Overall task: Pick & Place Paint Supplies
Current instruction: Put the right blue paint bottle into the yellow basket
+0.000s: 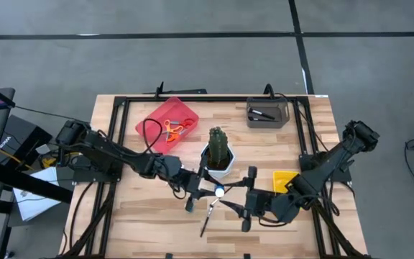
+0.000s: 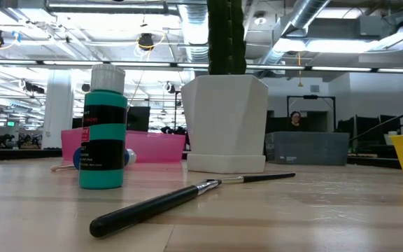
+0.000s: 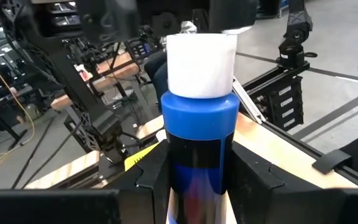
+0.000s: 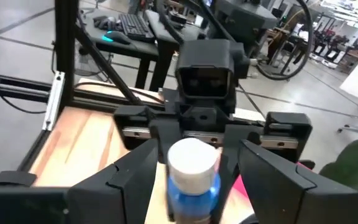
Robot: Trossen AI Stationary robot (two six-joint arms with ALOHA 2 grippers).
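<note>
- Two grippers meet near the table's front-middle: left gripper (image 3: 194, 186) clamps an upright blue bottle (image 3: 199, 134).
- Right gripper (image 4: 194, 168) faces it, fingers spread wide around the cap, looks like a handover.

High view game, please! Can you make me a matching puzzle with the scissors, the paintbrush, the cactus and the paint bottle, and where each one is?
Things:
1 scissors
2 paintbrush
3 cactus
4 paint bottle

Places:
A in the white pot
B in the jaws of the left gripper
C in the red tray
D lying on the bare table

Pairs: 1-C, 2-D, 3-A, 4-B
</note>
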